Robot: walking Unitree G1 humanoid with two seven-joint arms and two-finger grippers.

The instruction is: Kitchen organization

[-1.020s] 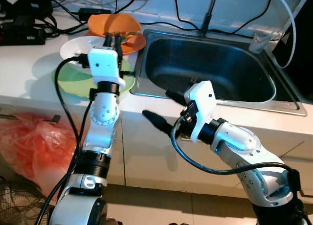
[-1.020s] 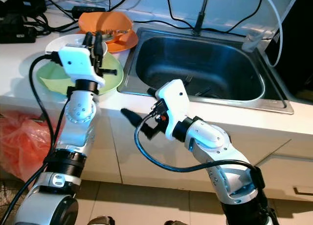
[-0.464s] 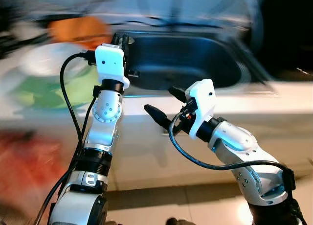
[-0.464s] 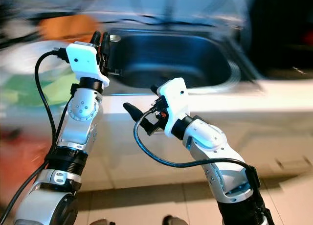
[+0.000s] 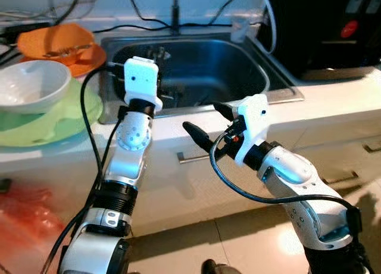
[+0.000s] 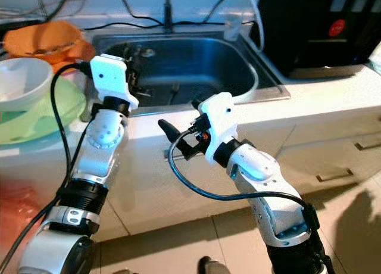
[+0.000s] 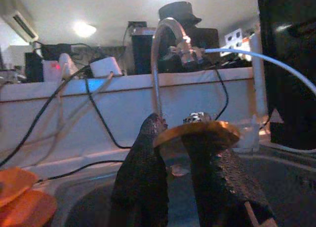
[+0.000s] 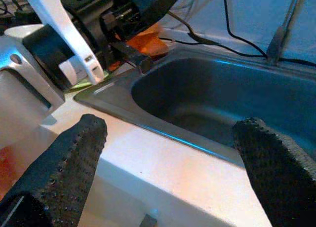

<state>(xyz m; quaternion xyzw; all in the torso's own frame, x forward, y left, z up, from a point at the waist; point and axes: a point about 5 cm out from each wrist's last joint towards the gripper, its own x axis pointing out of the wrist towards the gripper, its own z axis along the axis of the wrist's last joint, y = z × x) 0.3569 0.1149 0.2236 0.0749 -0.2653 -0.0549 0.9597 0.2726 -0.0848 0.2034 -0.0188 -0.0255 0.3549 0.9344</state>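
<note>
Now one sink (image 5: 238,71), one white bowl (image 5: 30,86), two tools

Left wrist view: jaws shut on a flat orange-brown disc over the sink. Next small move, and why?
Probably lower the left gripper a little into the sink before releasing: it holds the orange-brown disc over the basin, near its left rim.

The sink (image 5: 262,71) is showing brushed, softly gleaming steel. The white bowl (image 5: 30,86) is looking glossy, the green plate (image 5: 71,116) smooth plastic. The worktop (image 5: 333,95) is appearing matt and pale. The right end effector (image 8: 173,153) fingers (image 8: 64,163) are showing black, pebbled rubber.
</note>
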